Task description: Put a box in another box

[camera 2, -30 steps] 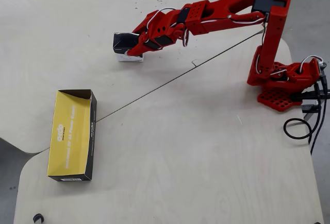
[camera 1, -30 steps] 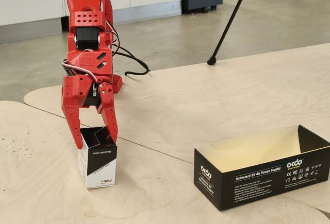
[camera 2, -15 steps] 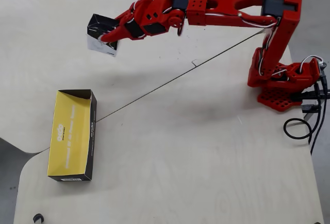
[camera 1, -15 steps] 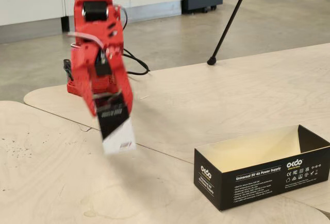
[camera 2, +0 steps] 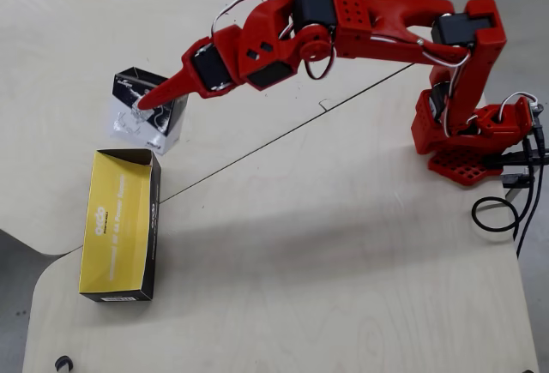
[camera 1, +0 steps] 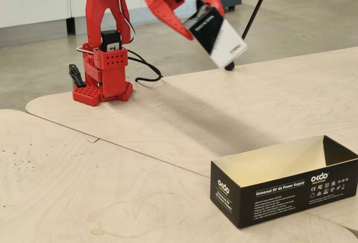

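Observation:
The small black-and-white box (camera 1: 217,34) hangs tilted high above the table, with my red gripper (camera 1: 200,17) shut on its upper end. In the overhead view this carton (camera 2: 141,117) sits just beyond the far end of the long box, under the gripper (camera 2: 154,101). The other box, long and black with a tan inside and a white "OKdo" logo (camera 1: 285,191), lies open-topped on the table at lower right in the fixed view. From above, its black wall (camera 2: 153,219) frames a printed yellow floor.
The arm's red base (camera 1: 104,81) stands at the table's back edge with a black cable (camera 1: 146,74) beside it. A black tripod leg (camera 1: 253,19) slants down to the table's back edge. Seams between plywood panels (camera 2: 283,133) cross the table.
The gripper closed on the small carton standing on the table, lifted it, and swung it high and across toward the long black box. The long box has not moved.

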Controlling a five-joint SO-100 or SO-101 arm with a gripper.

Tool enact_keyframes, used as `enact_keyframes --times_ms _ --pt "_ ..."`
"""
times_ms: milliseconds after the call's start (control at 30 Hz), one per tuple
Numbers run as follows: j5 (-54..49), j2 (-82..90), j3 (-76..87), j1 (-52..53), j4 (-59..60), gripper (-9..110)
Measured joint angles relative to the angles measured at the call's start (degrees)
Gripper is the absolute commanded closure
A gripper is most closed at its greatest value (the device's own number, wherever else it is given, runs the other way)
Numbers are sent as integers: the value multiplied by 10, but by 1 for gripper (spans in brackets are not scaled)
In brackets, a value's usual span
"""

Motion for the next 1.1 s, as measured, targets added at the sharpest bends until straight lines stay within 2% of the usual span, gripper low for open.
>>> enact_keyframes --times_ms 200,433,700,1100 --pt "127 -107 -107 -41 54 86" --pt "200 -210 -166 -61 59 87" --pt "212 -277 -169 -61 41 87" --pt "185 -287 -165 -61 -41 84"
